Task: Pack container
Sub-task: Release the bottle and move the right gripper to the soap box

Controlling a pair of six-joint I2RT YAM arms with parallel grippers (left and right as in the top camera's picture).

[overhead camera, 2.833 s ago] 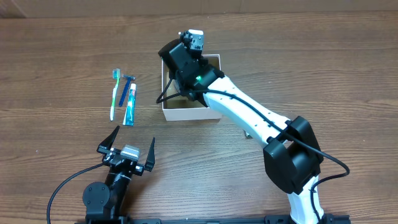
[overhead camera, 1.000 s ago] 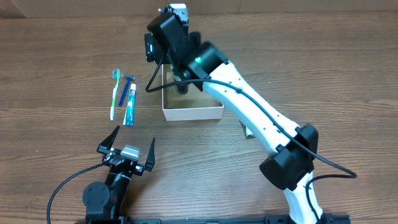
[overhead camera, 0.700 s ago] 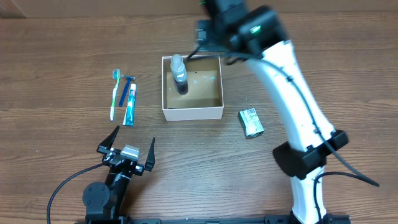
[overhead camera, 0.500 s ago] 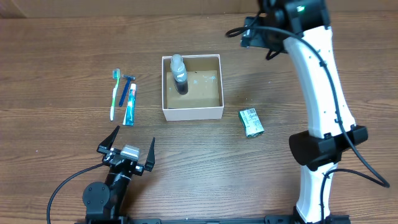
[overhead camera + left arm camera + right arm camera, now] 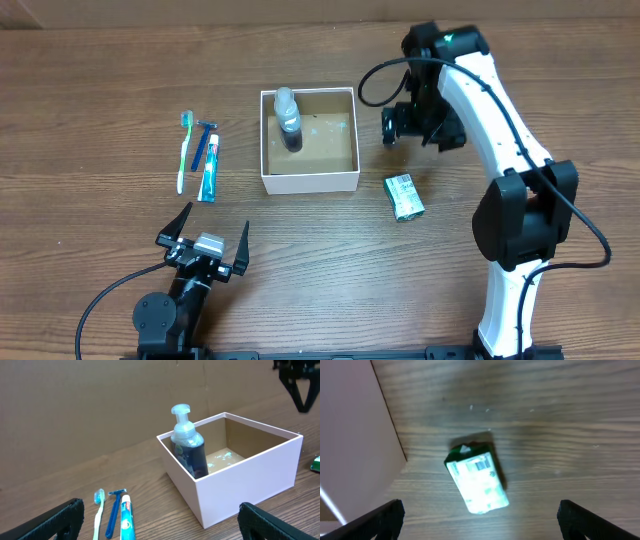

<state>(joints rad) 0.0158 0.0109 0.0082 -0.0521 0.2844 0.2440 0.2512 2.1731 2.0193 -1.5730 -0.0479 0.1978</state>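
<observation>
Now container (image 5: 308, 182) near, left of right jaws, spread wide, empty; left jaws likewise, well away.

The left pincer (image 5: 214, 222) sits low, close to its base, with its two black fingers (image 5: 60, 519) spread wide apart. The white right arm (image 5: 500, 110) reaches far out and bends over at the top. The right pincer (image 5: 392, 126) points down, its fingers spread wide too.
</observation>
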